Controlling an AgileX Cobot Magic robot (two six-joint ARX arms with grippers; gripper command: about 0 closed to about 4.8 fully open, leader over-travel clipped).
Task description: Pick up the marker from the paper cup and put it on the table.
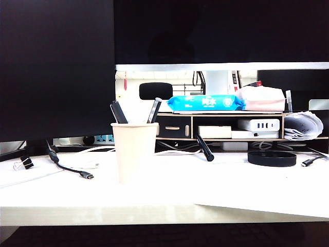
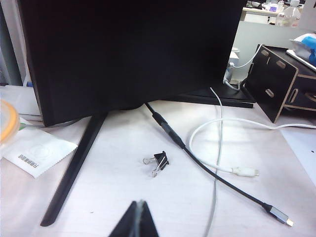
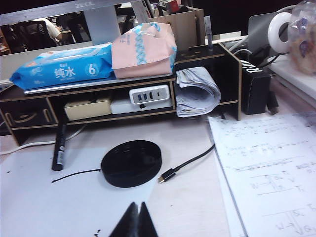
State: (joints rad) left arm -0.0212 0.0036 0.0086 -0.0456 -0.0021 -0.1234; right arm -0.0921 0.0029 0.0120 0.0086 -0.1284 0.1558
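The table [image 1: 154, 198] edge is nearest; on it stands the paper cup [image 1: 134, 152] holding two pens. My left gripper [image 2: 137, 217] and right gripper [image 3: 137, 217] are closed, far off. Risk: grabbing the grey-ended pen instead of the marker [image 1: 117, 111], or tipping the cup.

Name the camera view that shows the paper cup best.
The exterior view: the paper cup stands whole on the table, pens sticking out. Neither wrist view shows it; the left gripper and right gripper, both shut, face elsewhere.
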